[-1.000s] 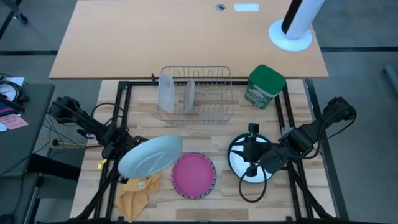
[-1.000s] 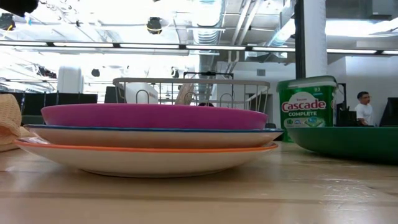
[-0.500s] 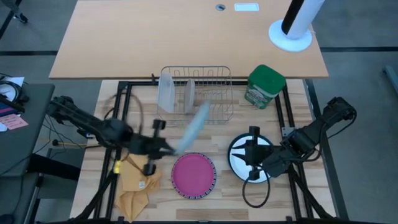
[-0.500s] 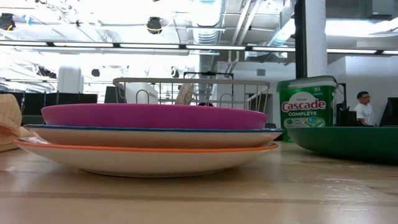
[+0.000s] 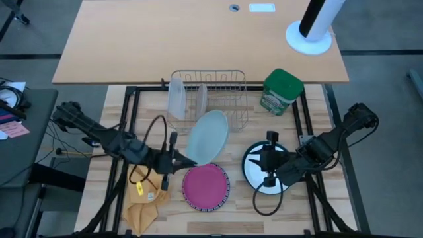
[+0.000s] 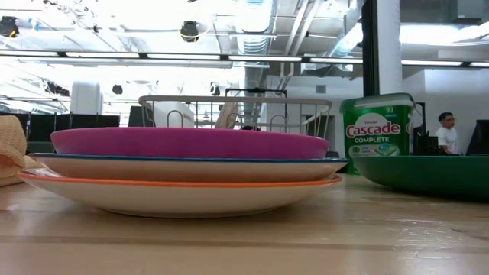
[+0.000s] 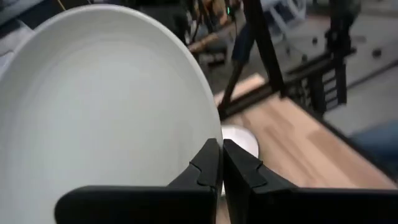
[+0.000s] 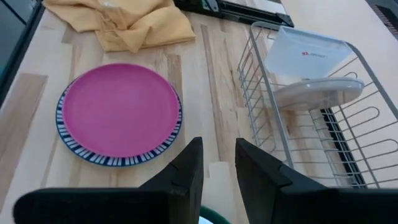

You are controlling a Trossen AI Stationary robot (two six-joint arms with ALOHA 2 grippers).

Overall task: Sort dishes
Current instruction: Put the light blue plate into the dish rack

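Left gripper (image 5: 180, 158) is pinching the grey plate (image 5: 207, 136) by its near edge (plate tilted up, just near of the rack (image 5: 225, 99)); right gripper (image 5: 268, 162) hovers part-open over the white plate (image 5: 252, 173).

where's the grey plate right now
In the high view the grey plate is held tilted by the left tool, between the dish rack and the pink plate.

An overhead camera looks straight down on the whole pale wooden bench (image 5: 291, 211). A second camera sits at bench height, very close to a stack topped by a round magenta-pink plate (image 6: 187, 142), facing the room. The right wrist camera looks across that plate toward the wire dish rack (image 8: 311, 130), which the overhead and low cameras also show. The left wrist camera is half filled by a pale grey round plate (image 7: 99, 106).
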